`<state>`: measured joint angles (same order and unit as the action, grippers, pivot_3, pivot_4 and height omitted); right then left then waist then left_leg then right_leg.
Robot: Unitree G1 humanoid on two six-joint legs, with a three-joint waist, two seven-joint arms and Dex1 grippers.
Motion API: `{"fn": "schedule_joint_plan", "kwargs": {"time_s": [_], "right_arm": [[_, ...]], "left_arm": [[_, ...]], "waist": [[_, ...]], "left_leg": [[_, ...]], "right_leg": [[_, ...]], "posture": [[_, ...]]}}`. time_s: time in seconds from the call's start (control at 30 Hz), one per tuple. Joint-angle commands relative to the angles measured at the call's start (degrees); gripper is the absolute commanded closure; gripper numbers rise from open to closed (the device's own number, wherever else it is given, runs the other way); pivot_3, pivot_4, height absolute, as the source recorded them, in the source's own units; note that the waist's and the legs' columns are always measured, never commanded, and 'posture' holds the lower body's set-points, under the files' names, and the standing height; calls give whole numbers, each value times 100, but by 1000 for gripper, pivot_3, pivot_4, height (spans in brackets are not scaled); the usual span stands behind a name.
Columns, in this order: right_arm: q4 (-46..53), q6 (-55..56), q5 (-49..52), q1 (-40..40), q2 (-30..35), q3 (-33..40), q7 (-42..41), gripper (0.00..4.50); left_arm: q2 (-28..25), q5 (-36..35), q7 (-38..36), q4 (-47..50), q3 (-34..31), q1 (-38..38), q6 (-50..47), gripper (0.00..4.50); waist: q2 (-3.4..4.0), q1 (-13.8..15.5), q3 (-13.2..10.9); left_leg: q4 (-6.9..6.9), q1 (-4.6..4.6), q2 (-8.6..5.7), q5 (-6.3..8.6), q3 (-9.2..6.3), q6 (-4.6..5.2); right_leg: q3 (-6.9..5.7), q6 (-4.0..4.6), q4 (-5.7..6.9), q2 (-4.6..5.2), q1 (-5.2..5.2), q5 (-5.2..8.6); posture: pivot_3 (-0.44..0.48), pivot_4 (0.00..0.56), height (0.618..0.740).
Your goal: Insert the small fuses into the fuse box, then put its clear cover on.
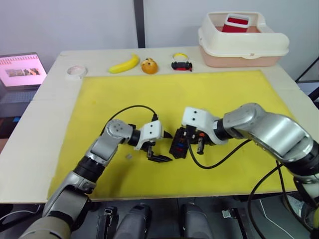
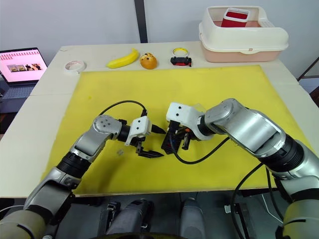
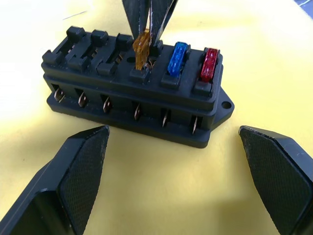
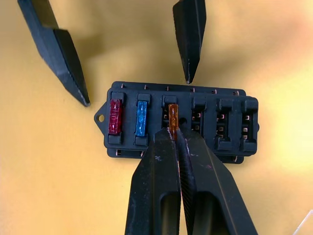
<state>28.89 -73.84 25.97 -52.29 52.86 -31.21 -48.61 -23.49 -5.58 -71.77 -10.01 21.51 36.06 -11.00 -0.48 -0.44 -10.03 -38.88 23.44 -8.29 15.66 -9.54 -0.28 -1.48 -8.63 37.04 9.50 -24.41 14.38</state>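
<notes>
Partly hidden — amber fuse (image 4: 172, 117) behind right gripper (image 4: 176, 134)

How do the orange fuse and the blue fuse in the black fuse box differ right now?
The translucent orange fuse is pinched by the right gripper; nothing touches the translucent blue fuse. The orange fuse stands high at its slot, not pushed home, while the blue one sits lower, seated in the black plastic fuse box. The orange fuse is in the middle of the row; the blue sits between it and the red fuse. Both are small blade-shaped pieces in the same row.
</notes>
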Motion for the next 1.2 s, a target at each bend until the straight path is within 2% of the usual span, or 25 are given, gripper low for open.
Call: {"fn": "schedule_joint_plan", "kwargs": {"time_s": [0.03, 0.4, 0.73, 1.2], "right_arm": [[11, 23, -141, -46, 128, -203, -143, 4440], [56, -49, -229, -293, 222, -260, -483, 4440], [-137, 18, -440, -562, -12, -614, -627, 4440], [-178, 224, -741, -575, -74, -770, -766, 4440]], "left_arm": [[-24, -72, 69, 175, -100, -5, 3, 0], [-13, -79, 128, 89, -122, 104, 22, 0], [81, -80, 268, 254, -64, -1, -38, 0], [-5, -83, 277, 277, -99, -11, -62, 0]], "waist": [[0, 2, 0], [0, 6, 0], [0, -1, 0], [0, -6, 0]], "left_leg": [[0, 0, 0, 0, 0, 0], [0, 0, 0, 0, 0, 0], [0, 0, 0, 0, 0, 0], [0, 0, 0, 0, 0, 0]], "right_leg": [[0, 0, 0, 0, 0, 0], [0, 0, 0, 0, 0, 0], [0, 0, 0, 0, 0, 0], [0, 0, 0, 0, -1, 0]], "posture": [[0, 150, 740], [0, 150, 740], [0, 150, 740], [0, 150, 740]]}}
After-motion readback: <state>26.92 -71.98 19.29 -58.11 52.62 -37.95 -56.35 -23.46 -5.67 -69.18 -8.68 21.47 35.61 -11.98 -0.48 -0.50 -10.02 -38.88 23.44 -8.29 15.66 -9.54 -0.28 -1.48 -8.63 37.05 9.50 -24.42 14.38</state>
